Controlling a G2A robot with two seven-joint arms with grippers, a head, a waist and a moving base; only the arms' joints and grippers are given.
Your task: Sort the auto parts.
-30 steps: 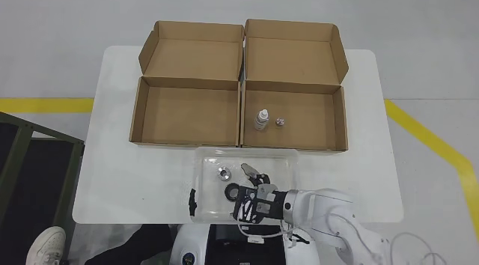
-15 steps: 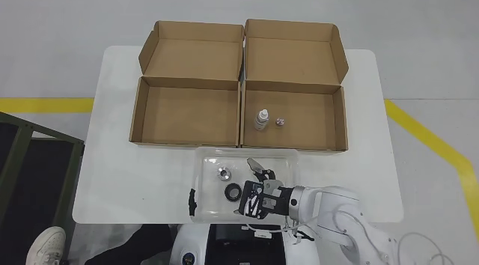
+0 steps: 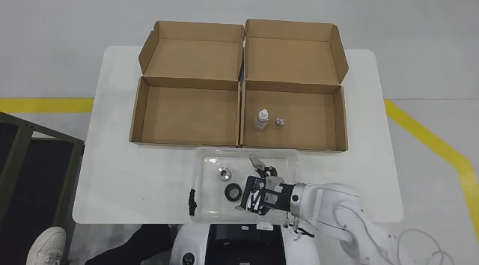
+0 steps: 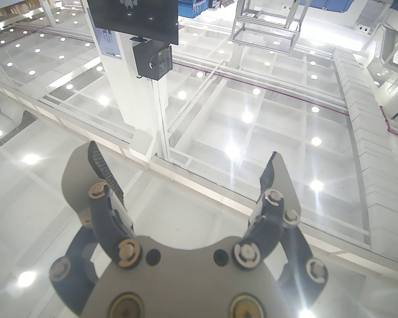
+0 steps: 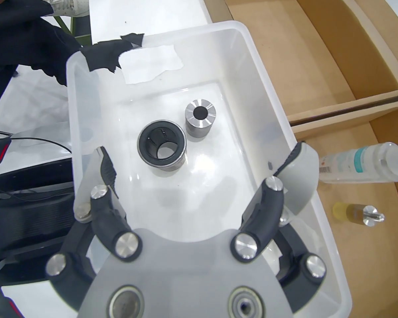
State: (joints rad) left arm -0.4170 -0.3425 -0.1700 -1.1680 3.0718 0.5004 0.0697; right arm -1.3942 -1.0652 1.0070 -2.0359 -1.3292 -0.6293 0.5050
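Note:
A clear plastic bin (image 5: 258, 67) at the table's near edge holds two parts. One is a black-lined bearing sleeve (image 5: 162, 148), the other a silver slotted cylinder (image 5: 200, 119) right beside it. My right gripper (image 5: 202, 160) hangs open over the bin, a little short of the sleeve, with nothing between its fingers. From above, that gripper (image 3: 260, 177) sits right of the sleeve (image 3: 234, 190) and the cylinder (image 3: 223, 172). My left gripper (image 4: 182, 160) is open and empty, pointing up at the ceiling.
Two open cardboard boxes stand side by side behind the bin. The right box (image 3: 329, 119) holds a small spray bottle (image 3: 260, 119) and a small yellow-and-metal part (image 3: 280, 121). The left box (image 3: 187, 115) has a bare floor. Black tape (image 5: 102, 54) sticks to the bin's rim.
My right gripper has shifted slightly to the right over the bin, staying open. The parts have not moved.

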